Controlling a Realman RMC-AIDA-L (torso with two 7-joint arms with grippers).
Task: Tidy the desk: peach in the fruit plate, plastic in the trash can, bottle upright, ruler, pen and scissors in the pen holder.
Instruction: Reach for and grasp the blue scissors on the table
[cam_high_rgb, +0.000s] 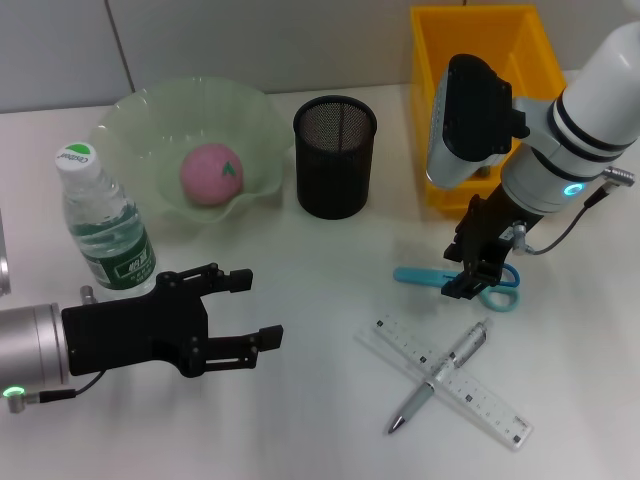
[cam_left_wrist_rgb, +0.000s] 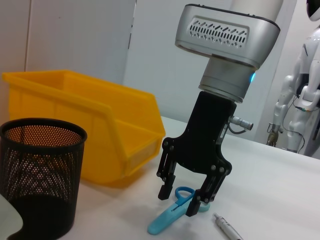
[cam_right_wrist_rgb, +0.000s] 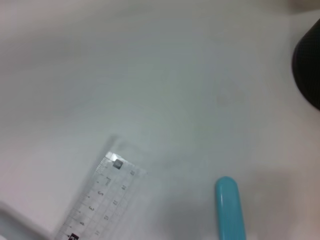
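- The peach (cam_high_rgb: 210, 173) lay in the plate (cam_high_rgb: 135, 118), left of the holder (cam_high_rgb: 335, 156).
- The bottle (cam_high_rgb: 103, 224) stood before the plate.
- The pen (cam_high_rgb: 438, 376) crossed the ruler (cam_high_rgb: 495, 405), with the scissors (cam_high_rgb: 425, 275) behind them.

1 peach (cam_high_rgb: 210, 172); 1 bottle (cam_high_rgb: 103, 222); 1 scissors (cam_high_rgb: 455, 277); 1 ruler (cam_high_rgb: 445, 381); 1 pen (cam_high_rgb: 440, 375)

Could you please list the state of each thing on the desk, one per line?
Peach: in the fruit plate.
Bottle: upright, capped.
Pen holder: upright, nothing visible inside.
Scissors: flat on the desk, closed.
Ruler: flat on the desk.
Pen: lying across the ruler.
Right claw: open, straddling the scissors.
Left claw: open, holding nothing.
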